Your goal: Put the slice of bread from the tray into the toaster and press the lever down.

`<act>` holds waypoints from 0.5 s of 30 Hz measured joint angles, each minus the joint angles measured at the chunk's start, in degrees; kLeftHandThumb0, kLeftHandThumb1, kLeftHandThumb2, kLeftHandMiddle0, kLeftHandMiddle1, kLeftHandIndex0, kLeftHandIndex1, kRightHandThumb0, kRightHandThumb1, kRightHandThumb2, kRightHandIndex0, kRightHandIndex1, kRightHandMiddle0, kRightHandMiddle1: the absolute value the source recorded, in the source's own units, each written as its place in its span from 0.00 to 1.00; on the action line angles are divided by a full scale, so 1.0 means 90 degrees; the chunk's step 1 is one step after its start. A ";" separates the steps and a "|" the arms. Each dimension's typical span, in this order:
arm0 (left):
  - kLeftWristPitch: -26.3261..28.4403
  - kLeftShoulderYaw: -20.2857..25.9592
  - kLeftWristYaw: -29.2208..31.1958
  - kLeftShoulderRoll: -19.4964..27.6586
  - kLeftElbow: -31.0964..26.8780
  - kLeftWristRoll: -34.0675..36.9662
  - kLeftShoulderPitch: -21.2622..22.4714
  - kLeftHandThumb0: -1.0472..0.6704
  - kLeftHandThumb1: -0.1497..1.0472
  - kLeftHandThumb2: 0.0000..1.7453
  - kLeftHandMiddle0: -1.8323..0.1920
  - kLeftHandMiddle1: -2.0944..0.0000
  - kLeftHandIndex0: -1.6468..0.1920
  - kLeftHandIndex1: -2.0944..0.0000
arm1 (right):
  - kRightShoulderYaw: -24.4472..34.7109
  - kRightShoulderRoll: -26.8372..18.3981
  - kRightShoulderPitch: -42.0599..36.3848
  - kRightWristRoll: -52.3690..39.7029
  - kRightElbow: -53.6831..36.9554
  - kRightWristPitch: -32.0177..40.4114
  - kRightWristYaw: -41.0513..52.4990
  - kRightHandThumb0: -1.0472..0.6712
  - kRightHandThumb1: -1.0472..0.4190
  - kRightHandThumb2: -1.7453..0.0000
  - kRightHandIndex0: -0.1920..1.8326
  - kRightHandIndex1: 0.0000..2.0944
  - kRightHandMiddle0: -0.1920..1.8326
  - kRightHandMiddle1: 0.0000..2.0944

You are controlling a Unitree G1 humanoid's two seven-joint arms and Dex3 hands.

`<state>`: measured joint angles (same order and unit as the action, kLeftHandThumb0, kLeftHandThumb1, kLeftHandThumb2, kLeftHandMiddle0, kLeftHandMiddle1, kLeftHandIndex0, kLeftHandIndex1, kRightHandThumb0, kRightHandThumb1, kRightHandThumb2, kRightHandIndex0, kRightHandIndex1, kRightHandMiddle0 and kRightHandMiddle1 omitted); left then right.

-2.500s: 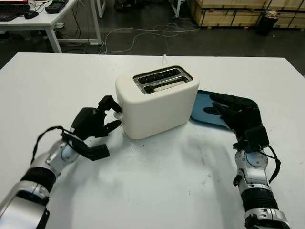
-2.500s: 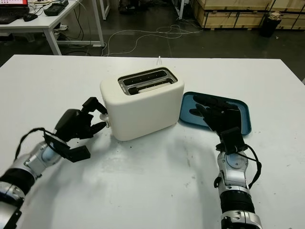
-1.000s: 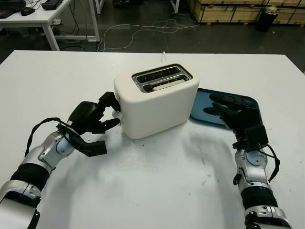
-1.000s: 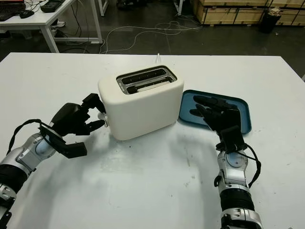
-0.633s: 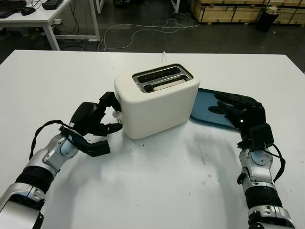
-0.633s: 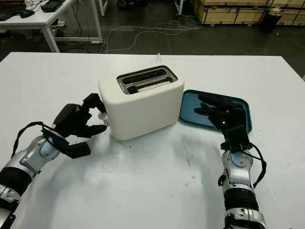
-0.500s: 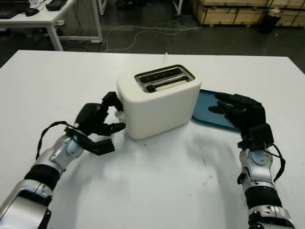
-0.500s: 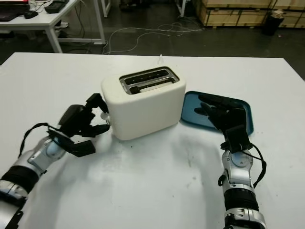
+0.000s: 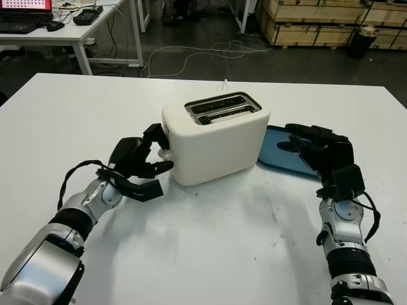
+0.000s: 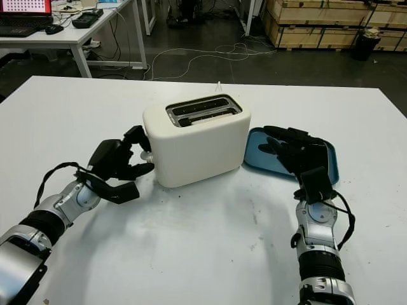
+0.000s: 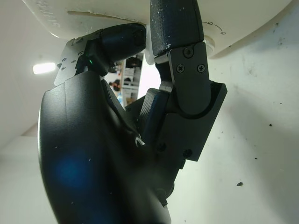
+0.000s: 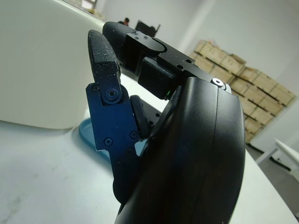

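Left hand (image 9: 135, 159) first: I have it curled at the short end of the glossy cream two-slot toaster (image 9: 216, 136), fingers bent around the small white lever (image 9: 165, 153) that sticks out there, one finger above it and one below, so I read it as gripping the lever, though how firmly I cannot tell. Over the last couple of seconds that hand has barely shifted on the lever; it has only hugged in a little closer to the toaster wall while my head has tipped and reframed the white table (image 9: 210, 254). Looking down into the slots, a pale slice of bread (image 9: 226, 114) sits low in the nearer one, so I judge the loading step done and the press as the step in hand; whether the lever has already latched at the bottom I cannot tell. Further right, the dark blue plastic tray (image 9: 280, 150) lies just beside the toaster's far end, with no bread on the part I can see. My right hand (image 9: 318, 149) hangs over that tray, open and holding nothing; in the last second it has stayed almost still, which fits a hand whose part is finished.
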<state>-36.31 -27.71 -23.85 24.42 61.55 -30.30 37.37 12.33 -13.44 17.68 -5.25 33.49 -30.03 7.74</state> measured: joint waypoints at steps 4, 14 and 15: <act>0.0000 -0.0048 -0.0049 0.0000 0.0041 0.0000 0.0021 0.00 0.89 0.39 0.19 0.25 0.23 0.30 | 0.0000 0.0003 0.0000 -0.0041 0.0004 0.0000 0.0024 0.31 0.11 1.00 0.73 0.09 0.69 0.00; -0.0253 -0.0013 0.0028 0.0182 -0.0190 0.0245 -0.0071 0.00 0.89 0.37 0.23 0.21 0.26 0.24 | -0.0015 0.0004 0.0001 -0.0043 0.0053 0.0000 0.0074 0.31 0.11 1.00 0.73 0.09 0.69 0.00; -0.0397 0.0052 0.0111 0.0226 -0.0280 0.0376 -0.0151 0.00 0.89 0.36 0.23 0.22 0.28 0.25 | -0.0017 0.0006 0.0001 -0.0043 0.0054 0.0000 0.0075 0.31 0.11 1.00 0.73 0.09 0.69 0.00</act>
<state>-39.88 -27.24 -22.85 26.45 59.03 -26.91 36.01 12.18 -13.39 17.69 -5.64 33.98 -30.03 8.42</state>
